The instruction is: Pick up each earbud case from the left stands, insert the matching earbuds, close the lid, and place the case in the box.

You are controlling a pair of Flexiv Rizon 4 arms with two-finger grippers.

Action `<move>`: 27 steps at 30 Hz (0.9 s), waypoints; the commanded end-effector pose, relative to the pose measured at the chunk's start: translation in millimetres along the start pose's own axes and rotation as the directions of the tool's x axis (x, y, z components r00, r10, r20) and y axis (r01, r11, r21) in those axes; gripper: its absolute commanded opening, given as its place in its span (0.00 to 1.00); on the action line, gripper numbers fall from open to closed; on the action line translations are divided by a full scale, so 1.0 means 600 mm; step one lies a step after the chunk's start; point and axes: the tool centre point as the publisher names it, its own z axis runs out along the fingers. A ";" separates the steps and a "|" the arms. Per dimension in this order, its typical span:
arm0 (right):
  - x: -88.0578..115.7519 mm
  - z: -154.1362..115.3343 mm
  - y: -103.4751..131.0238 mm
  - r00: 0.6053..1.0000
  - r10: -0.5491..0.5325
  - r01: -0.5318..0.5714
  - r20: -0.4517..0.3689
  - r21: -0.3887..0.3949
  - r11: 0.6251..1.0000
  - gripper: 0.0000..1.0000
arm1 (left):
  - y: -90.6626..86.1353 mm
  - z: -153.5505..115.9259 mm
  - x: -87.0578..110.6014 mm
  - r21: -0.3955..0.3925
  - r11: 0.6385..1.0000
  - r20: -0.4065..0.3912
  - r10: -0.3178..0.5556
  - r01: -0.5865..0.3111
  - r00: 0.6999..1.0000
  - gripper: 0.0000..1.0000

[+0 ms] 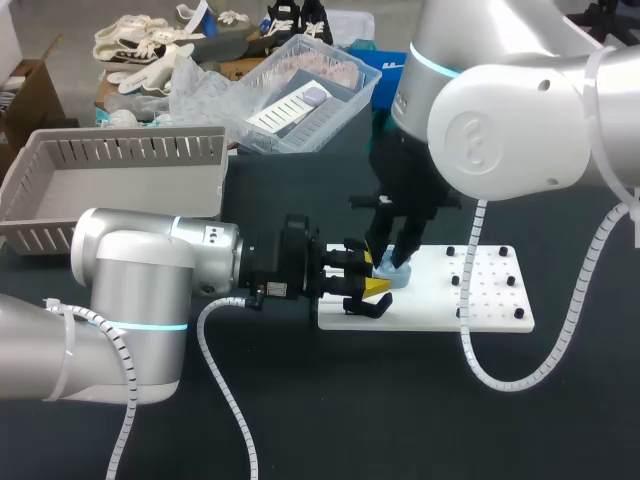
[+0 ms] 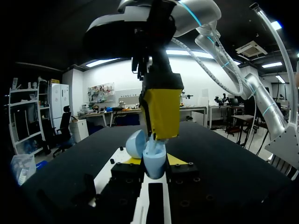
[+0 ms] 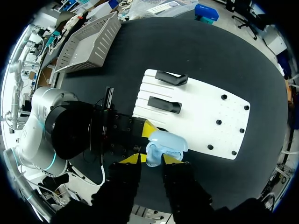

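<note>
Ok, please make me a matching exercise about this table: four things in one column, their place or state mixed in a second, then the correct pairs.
Things:
1. earbud case
2. grey box
3. black stands
4. white board

States:
A. flat on the dark table, black pegs at one end
B. light blue, lid open, gripped by the left claw
C. slatted walls, at the table's far left
D. on the white board, both bare

Pairs: 1-B; 2-C; 3-D; 4-A

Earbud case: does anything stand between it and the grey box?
Yes, the left claw and arm are between the earbud case and the grey box. The left claw holds the case; the right claw sits just above it.
</note>
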 end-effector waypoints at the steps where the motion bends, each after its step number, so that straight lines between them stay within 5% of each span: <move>1: -0.003 0.002 0.002 1.000 0.007 -0.007 0.004 -0.001 1.000 0.47 | -0.002 0.001 0.000 -0.006 1.000 0.001 0.002 -0.002 1.000 0.00; 9: 0.006 -0.012 0.007 1.000 0.007 -0.006 0.025 -0.008 1.000 0.50 | -0.002 0.001 0.000 -0.006 1.000 0.001 0.002 -0.002 1.000 0.00; 15: 0.016 -0.021 0.002 0.999 0.023 -0.023 0.038 -0.005 1.000 0.69 | -0.002 0.001 0.000 -0.006 1.000 0.001 0.002 -0.002 1.000 0.00; 27: 0.049 -0.037 -0.010 0.997 0.052 -0.053 0.054 0.011 0.999 0.63 | -0.002 0.001 0.000 -0.006 1.000 0.001 0.002 -0.002 1.000 0.00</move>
